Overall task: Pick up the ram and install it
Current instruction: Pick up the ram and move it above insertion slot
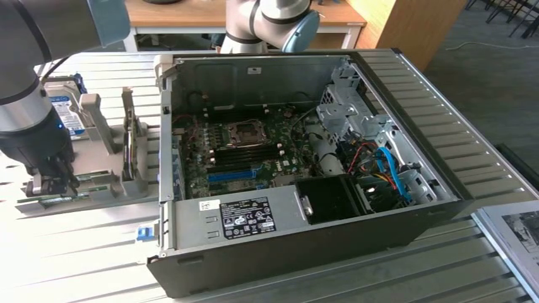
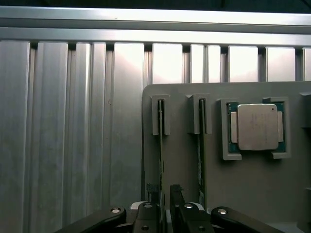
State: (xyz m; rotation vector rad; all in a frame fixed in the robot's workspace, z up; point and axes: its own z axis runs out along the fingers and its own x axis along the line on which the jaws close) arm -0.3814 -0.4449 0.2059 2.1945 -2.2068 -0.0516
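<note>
At the exterior view's lower left, the gripper [image 1: 50, 183] hangs with fingers [image 2: 176, 193] released astride the thin green ram stick [image 2: 161, 141]. The grey slotted plastic holder [image 2: 243, 194] props it on edge, probably for easy grasping.

A computer case [image 1: 286, 271] lies open in the middle of the table [image 1: 76, 265]. Inside it, a board [image 1: 244, 158] lies flat on the bottom, and a box [image 1: 252, 218] sits in front of the board. A holder [image 2: 252, 194] sits on the table at the exterior view's left, just beside the case. The ram [image 2: 161, 141] stands on its edge in a slot of the holder. A second stick [image 2: 200, 145] stands in the next slot, and a chip [image 2: 257, 127] lies in a pocket beside that. A hard drive [image 1: 67, 110] stands at the back of the holder. The gripper [image 2: 164, 196] is at the ram, one finger on each side.
</note>
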